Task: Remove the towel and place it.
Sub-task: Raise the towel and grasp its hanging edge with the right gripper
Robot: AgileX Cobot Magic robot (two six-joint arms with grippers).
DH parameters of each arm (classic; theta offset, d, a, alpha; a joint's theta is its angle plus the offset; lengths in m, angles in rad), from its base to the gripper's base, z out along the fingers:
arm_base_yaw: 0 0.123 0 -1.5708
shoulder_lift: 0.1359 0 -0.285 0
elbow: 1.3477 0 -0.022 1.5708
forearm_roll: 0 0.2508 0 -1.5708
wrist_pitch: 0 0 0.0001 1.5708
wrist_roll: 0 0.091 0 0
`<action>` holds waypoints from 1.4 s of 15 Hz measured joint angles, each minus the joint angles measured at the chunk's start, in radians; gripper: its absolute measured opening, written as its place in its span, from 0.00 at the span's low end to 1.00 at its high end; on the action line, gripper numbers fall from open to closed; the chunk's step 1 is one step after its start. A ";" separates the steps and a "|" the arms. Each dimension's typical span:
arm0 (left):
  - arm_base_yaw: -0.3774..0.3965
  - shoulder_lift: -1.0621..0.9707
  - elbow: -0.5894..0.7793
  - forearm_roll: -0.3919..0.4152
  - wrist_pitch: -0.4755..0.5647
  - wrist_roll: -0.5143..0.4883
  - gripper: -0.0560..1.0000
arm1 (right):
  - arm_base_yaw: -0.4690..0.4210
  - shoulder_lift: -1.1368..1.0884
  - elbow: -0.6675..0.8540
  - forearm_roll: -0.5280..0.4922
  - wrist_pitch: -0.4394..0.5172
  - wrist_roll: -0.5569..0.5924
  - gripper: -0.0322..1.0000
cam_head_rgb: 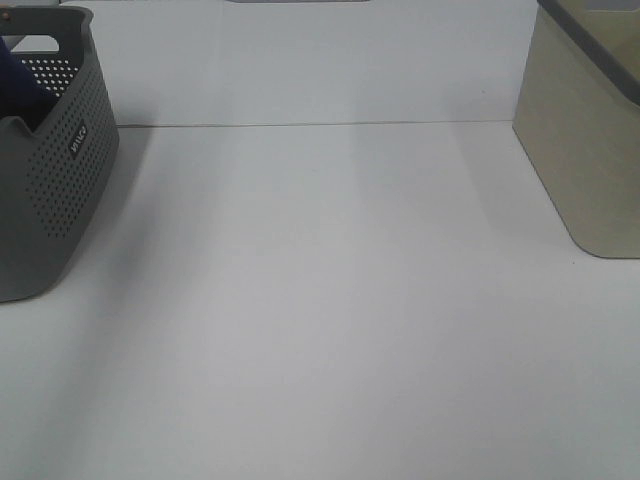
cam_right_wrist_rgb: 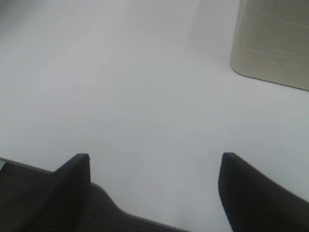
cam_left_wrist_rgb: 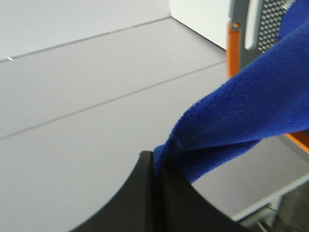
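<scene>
left gripper [cam_left_wrist_rgb: 153, 158] pinched shut on the blue towel [cam_left_wrist_rgb: 241, 116]; grey basket [cam_head_rgb: 60, 170] at upper left of the frame; right gripper [cam_right_wrist_rgb: 154, 166] wide open, empty

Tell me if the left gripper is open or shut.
Shut. In the left wrist view, the left gripper pinches a fold of the blue towel, no gap between its jaws.
</scene>
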 joint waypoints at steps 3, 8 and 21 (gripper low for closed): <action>-0.165 -0.054 0.000 0.112 -0.056 0.000 0.05 | 0.000 0.000 0.000 0.033 -0.007 0.000 0.74; -0.486 -0.068 0.003 0.159 -0.052 0.067 0.05 | 0.000 0.185 -0.003 0.306 -0.009 -0.296 0.74; -0.641 -0.068 0.006 -0.039 -0.213 0.259 0.05 | 0.000 1.371 -0.093 1.492 0.067 -1.860 0.70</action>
